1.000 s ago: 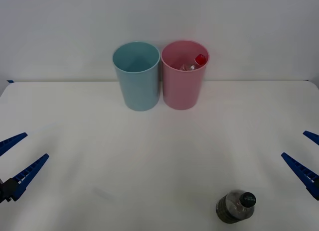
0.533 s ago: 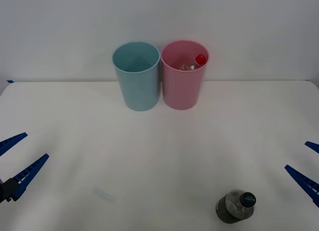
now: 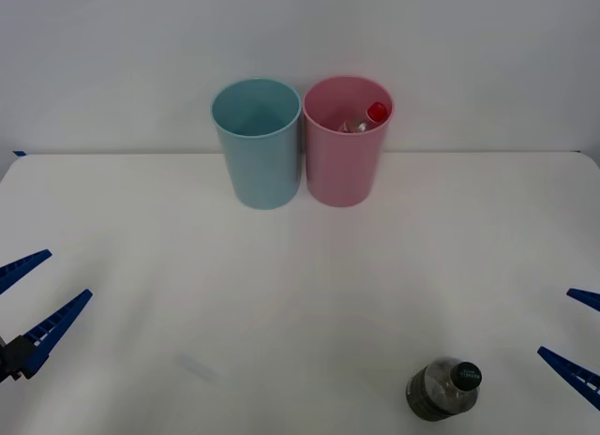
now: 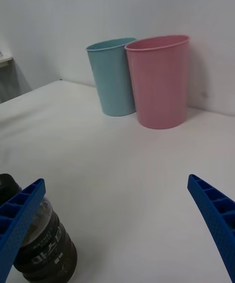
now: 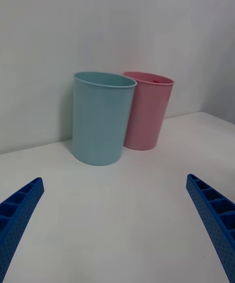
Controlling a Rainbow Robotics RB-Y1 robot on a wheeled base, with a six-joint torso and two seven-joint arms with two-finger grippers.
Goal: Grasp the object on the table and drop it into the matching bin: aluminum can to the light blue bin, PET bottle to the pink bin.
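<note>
The PET bottle (image 3: 442, 390), clear with a dark label band and a black-green cap, stands upright near the front edge of the white table (image 3: 300, 285), right of centre. My right gripper (image 3: 579, 334) is open at the right edge, to the right of the bottle and apart from it. In the right wrist view the bottle (image 4: 46, 246) stands just beyond one finger of the right gripper (image 4: 115, 181). The light blue bin (image 3: 257, 149) and the pink bin (image 3: 346, 163) stand side by side at the back. My left gripper (image 3: 66, 276) waits open at the far left.
A red-capped clear bottle (image 3: 373, 113) lies inside the pink bin. A wall rises right behind the bins. In the left wrist view the light blue bin (image 5: 102, 119) and the pink bin (image 5: 147, 111) stand ahead of the left gripper (image 5: 114, 179). Bare tabletop lies between bottle and bins.
My right gripper has drawn back toward the table's front edge, closer to the bottle's level. The bottle, the bins and the left arm have stayed put.
</note>
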